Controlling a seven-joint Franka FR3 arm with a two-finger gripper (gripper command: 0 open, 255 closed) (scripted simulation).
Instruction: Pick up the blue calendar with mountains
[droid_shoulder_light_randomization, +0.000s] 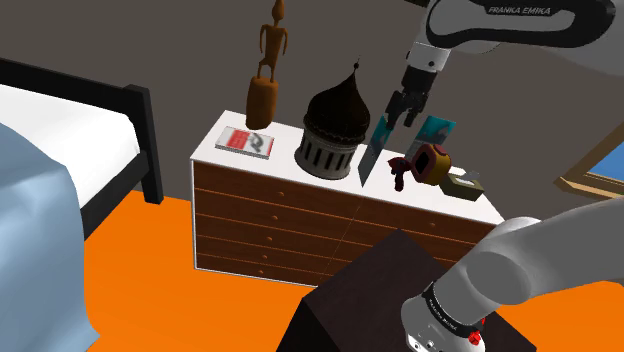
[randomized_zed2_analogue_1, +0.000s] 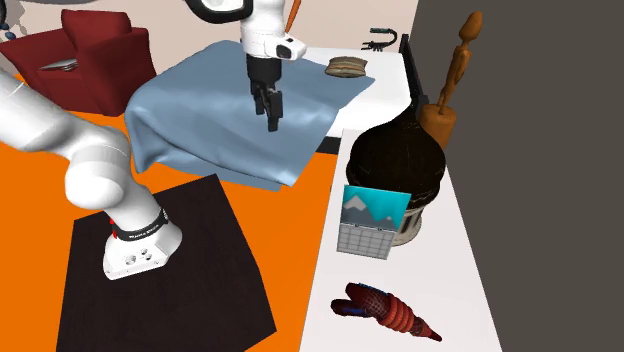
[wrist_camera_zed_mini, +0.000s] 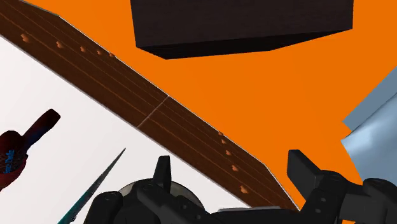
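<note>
Shoulder view: calendar (droid_shoulder_light_randomization: 377, 150) near pincer (droid_shoulder_light_randomization: 404, 120), untouched

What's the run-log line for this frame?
phase: pre-grasp | end effector: open, empty, over dresser | blue mountain calendar: standing on dresser, not held

My arm (droid_shoulder_light_randomization: 545, 255) is smooth white, built of rounded, tube-like links with dark bands at the joints. Grey letters (droid_shoulder_light_randomization: 520, 10) on one link read FRANKA EMIKA. My base (randomized_zed2_analogue_1: 135, 252) flares into a white foot under a black ring (randomized_zed2_analogue_1: 141, 222) with small red marks. My gripper (droid_shoulder_light_randomization: 403, 115) is all black, with two blocky fingers (wrist_camera_zed_mini: 304, 170).
</note>
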